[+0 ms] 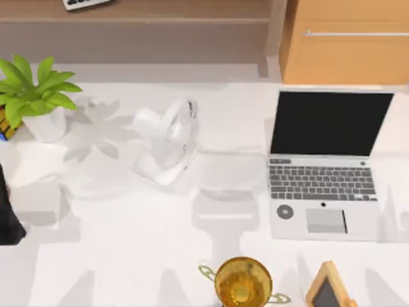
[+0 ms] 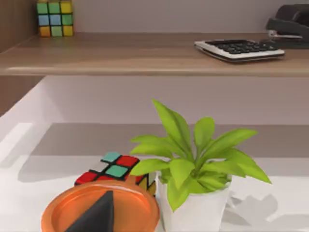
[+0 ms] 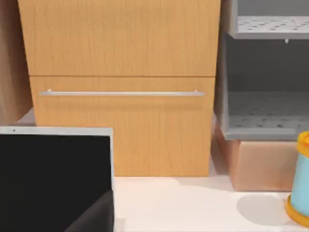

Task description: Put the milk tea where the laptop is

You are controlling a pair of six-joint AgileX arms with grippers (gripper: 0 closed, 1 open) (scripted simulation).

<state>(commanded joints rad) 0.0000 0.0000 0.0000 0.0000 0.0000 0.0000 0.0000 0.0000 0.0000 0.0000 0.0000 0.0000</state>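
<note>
At table's right, silver-grey laptop (image 1: 324,163) open.

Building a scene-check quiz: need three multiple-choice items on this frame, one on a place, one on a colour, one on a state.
1. Which side of the table holds the laptop in the top view?
A. left
B. right
C. centre

2. What colour is the pot of the plant?
A. white
B. black
C. red

3. How is the laptop's lid?
A. shut flat
B. taken off
C. open, screen dark

Answers:
1 B, it sits at the top view's right, below the wooden drawer unit.
2 A, the leaves rise from a white pot.
3 C, the black screen stands behind the keys.
</note>
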